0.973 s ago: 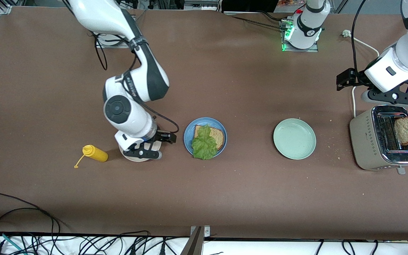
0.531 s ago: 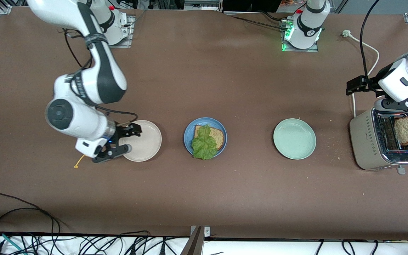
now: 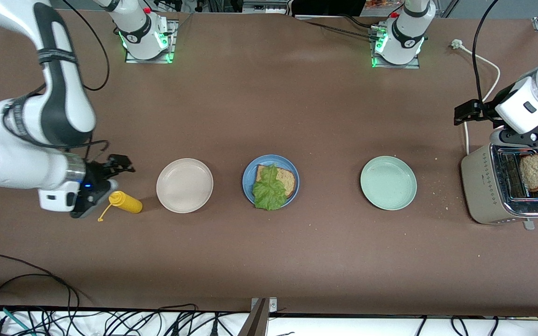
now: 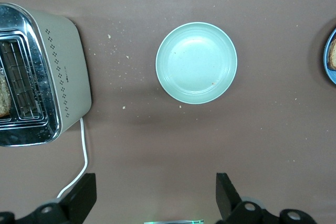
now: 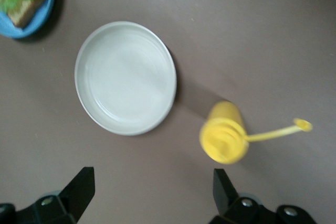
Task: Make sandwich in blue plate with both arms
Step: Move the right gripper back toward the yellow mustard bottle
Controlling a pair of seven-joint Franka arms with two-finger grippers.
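Table (image 3: 269, 261), brown, carrying a row of items running from the right arm's end to the left arm's end. Yellow squeeze bottle (image 3: 126, 202): standing near the right arm's end, its cap dangling on a strap. Cream-white plate (image 3: 184, 185): sitting bare just beside the bottle. Blue plate (image 3: 271, 181): sitting at the middle of the row, holding one bread slice (image 3: 285, 178) with a lettuce leaf (image 3: 269, 190) lying on top and hanging over the rim on the side nearer the front camera. Mint-green plate (image 3: 388, 182): sitting bare between the blue plate and the toaster (image 3: 502, 186), crumbs scattered around it. Toaster: standing by the table edge at the left arm's end, a second bread slice (image 3: 535, 171) sticking up from one slot. Right gripper (image 5: 152, 190): hovering over the table just beside the bottle, jaws standing wide apart, holding nothing. Left gripper (image 4: 156, 195): hanging above the toaster's edge farther from the front camera, seemingly clear of the bread, jaws standing wide apart and holding nothing.
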